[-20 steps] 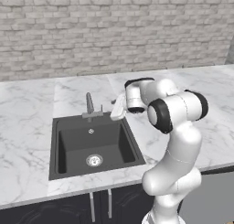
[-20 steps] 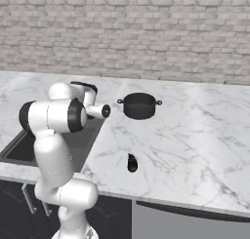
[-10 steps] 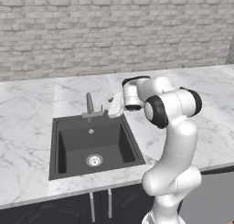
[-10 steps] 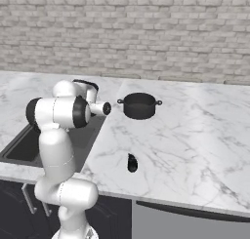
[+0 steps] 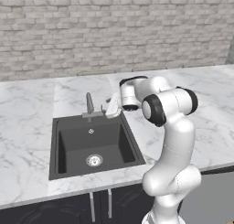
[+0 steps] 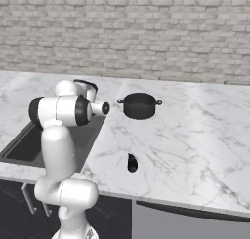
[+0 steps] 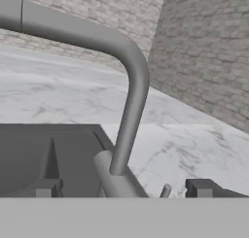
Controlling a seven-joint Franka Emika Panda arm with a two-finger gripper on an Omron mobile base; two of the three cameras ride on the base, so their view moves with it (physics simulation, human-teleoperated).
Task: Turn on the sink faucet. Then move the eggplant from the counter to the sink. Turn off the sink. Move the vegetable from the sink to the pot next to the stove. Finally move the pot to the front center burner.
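- Left base view: the arm reaches over the counter (image 5: 32, 109) toward the back edge of the sink (image 5: 73, 147), and the gripper (image 5: 111, 107) hangs just beside the faucet (image 5: 89, 104), to the faucet's right. The faucet stands upright behind the basin, the round drain (image 5: 93, 160) below it.
- Right base view: the eggplant (image 6: 132, 163) lies alone on the marble near the front edge, right of the sink. A black pot (image 6: 139, 105) sits farther back, well apart from it.
- Hand view: the faucet's curved spout (image 7: 127, 76) rises right in front, between the two fingertips (image 7: 200, 187), which are spread wide and hold nothing.
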